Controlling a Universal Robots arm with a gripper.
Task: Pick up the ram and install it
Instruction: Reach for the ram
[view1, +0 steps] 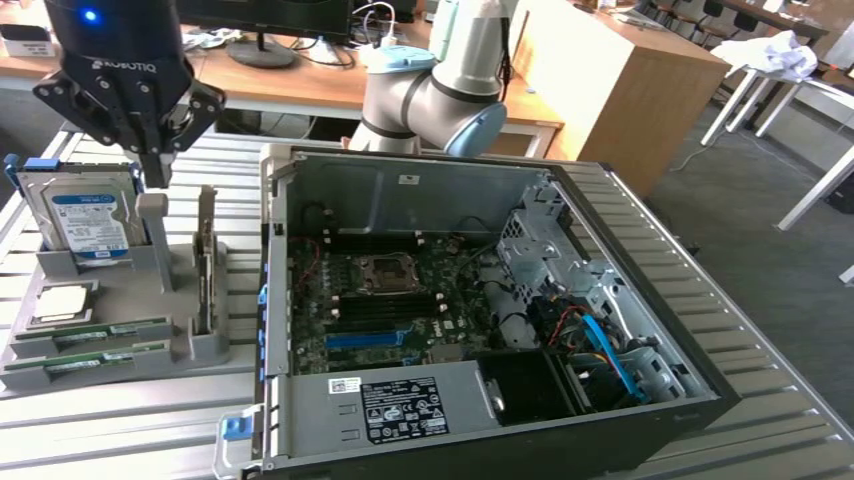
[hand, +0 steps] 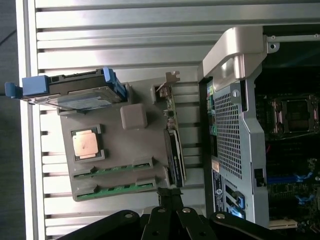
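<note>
Closed jaws hover above the holder (view1: 203, 347); ram (view1: 91, 335) seemingly untouched.

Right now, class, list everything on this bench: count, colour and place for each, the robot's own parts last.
ram sticks: two, green, flat in holder's slots
hard drive: one, silver, upright in holder
processor chip: one, silver, flat on holder
card: one, grey, upright in holder
holder: one, grey, exterior view's left
computer case: one, black, open, beside holder
table: one, silver, under everything
arm: one, grey and blue, behind case
gripper: one, black, above holder, jaws shut
</note>
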